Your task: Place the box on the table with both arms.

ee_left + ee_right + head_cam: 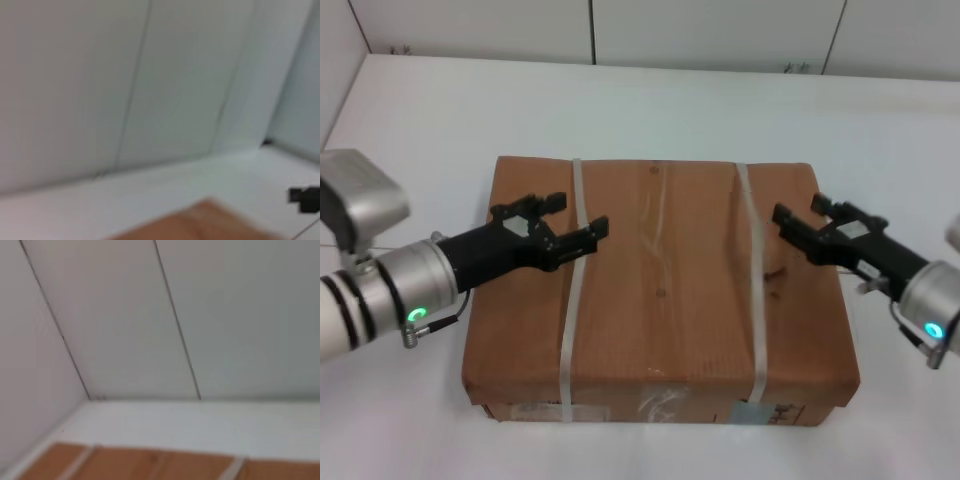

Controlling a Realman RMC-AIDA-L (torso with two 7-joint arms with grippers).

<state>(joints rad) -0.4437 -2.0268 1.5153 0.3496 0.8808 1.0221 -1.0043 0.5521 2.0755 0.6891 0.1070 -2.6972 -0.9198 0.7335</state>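
The box (660, 290), wrapped in brown paper with two whitish straps and taped labels on its near side, lies flat on the white table (650, 100). My left gripper (582, 213) hovers over the box's left part, by the left strap, its fingers apart and empty. My right gripper (798, 214) is over the box's right edge, just past the right strap, fingers apart and empty. A corner of the box shows in the left wrist view (210, 220), and its strapped top shows in the right wrist view (150, 462). Neither wrist view shows its own fingers.
White wall panels (720, 30) rise behind the table's far edge, and a wall (335, 50) closes the far left. Bare tabletop surrounds the box on all sides. The right gripper shows as a small dark shape in the left wrist view (305, 199).
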